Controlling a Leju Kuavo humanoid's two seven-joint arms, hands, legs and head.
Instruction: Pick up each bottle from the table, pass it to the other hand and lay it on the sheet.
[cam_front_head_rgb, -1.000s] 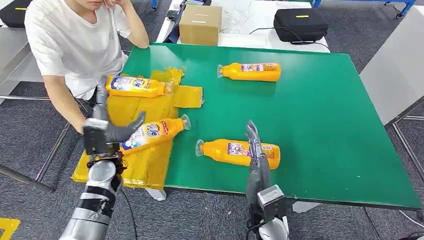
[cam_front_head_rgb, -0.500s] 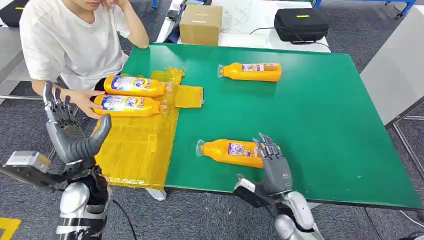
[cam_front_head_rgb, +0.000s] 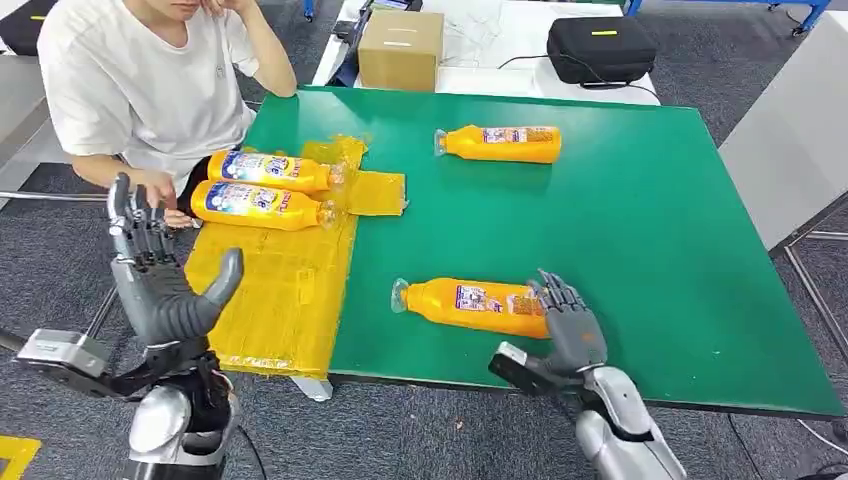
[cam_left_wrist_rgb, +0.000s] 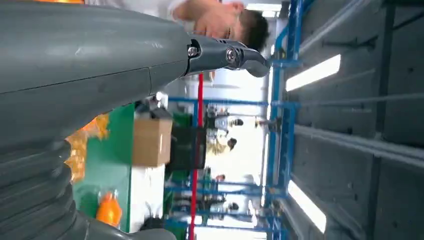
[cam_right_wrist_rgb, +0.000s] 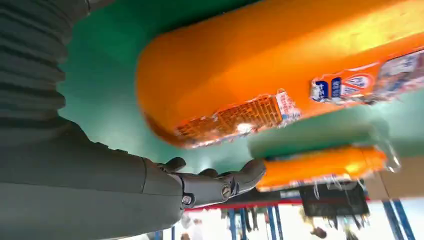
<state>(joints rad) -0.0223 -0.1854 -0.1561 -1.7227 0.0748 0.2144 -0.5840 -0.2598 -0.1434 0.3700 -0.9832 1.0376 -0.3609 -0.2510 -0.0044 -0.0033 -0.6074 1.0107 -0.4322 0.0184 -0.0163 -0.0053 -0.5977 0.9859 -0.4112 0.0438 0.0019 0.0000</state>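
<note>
The near orange bottle (cam_front_head_rgb: 472, 305) lies lengthwise across the green bench (cam_front_head_rgb: 640, 230), cap toward the yellow sheet (cam_front_head_rgb: 275, 290), close to the front edge. The right hand (cam_front_head_rgb: 568, 325) hovers by its base, fingers (cam_front_head_rgb: 556, 293) spread, gripping nothing. The left hand (cam_front_head_rgb: 160, 285) hovers off the bench, open-fingered and empty.

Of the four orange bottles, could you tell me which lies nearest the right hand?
The near-edge bottle, beside the right hand; the rest lie farther away.
</note>
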